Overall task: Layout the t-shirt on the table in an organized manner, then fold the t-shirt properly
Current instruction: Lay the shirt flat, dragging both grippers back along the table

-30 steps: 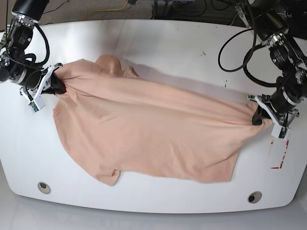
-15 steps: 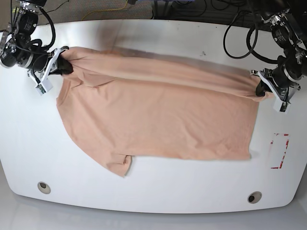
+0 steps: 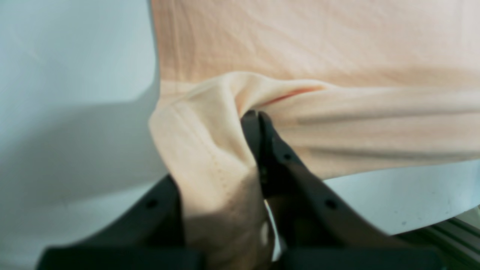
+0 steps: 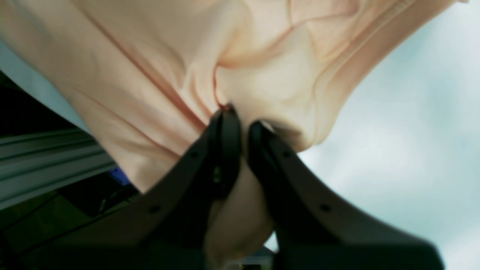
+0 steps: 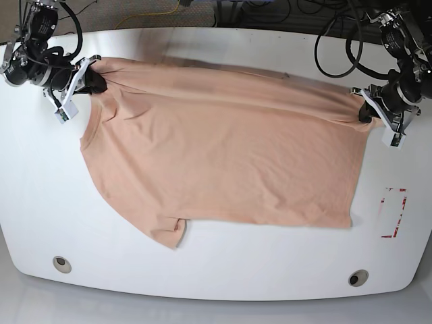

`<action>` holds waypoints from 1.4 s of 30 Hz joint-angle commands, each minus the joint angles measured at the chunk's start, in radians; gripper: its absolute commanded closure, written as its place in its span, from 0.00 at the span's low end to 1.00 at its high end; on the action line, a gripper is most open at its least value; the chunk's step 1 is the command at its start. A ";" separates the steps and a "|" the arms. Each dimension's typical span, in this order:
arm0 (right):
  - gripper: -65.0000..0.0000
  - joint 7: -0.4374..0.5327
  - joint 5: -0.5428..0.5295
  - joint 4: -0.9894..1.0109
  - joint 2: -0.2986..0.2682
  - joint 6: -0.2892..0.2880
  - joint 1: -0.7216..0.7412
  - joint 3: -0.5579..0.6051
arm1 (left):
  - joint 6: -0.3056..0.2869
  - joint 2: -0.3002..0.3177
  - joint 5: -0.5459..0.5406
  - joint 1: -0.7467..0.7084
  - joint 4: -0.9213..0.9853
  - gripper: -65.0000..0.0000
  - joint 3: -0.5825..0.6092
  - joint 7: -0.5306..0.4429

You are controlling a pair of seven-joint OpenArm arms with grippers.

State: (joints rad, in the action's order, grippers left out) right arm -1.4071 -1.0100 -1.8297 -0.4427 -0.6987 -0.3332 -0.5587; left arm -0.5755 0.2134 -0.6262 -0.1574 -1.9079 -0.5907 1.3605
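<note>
Stretching the t-shirt [image 5: 223, 158] across the table [image 5: 216, 283], both arms are pinching its far edge. The left gripper [image 5: 365, 111] is clamped on one corner, the right gripper [image 5: 90, 82] on the opposite shoulder end. The garment's long axis is running between the grippers, its body trailing toward the near edge.
</note>
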 commanded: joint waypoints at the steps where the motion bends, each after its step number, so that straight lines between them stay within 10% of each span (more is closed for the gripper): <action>1: 1.00 0.011 -0.007 -0.011 -0.003 0.001 -0.002 -0.010 | 0.004 0.016 0.006 0.029 0.006 1.00 -0.004 -0.020; 42: 1.00 0.011 0.130 -0.008 0.098 0.001 0.104 -0.011 | 0.005 0.014 0.107 0.305 0.327 1.00 0.064 -0.020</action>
State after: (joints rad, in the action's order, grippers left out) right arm -1.4113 -0.8860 -1.8240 -0.3294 -0.6968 -0.2493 -0.5621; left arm -0.5728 0.2111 -0.5117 0.1177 -1.5806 -0.5266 1.3556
